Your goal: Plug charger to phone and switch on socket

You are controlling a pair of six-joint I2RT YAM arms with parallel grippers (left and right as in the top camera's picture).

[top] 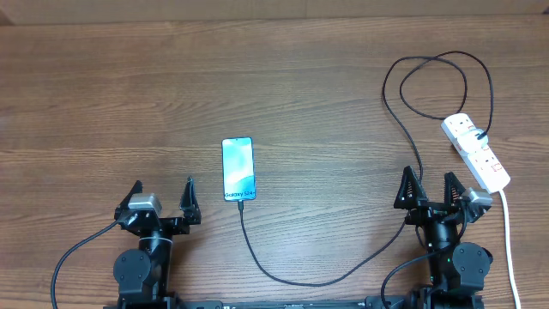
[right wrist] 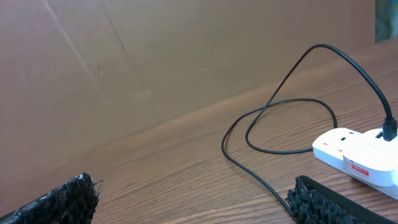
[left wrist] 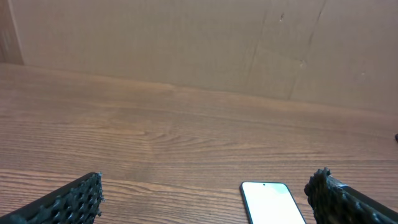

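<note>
Wood-grain worktop (top: 103, 94) runs back to a plain brown wall (left wrist: 186, 43). Just off centre toward 9 o'clock lies the phone (top: 238, 169), screen up. The charger (top: 300, 284) meets its 6 o'clock end, sweeps round under the right hand (top: 428, 176) and loops up to the socket (top: 476, 152) at 3 o'clock, where its plug sits. The left hand (top: 163, 187) at 7 o'clock and the right at 4 o'clock are both spread wide, holding nothing.

Bright, even light; sharp, soft shadows
</note>
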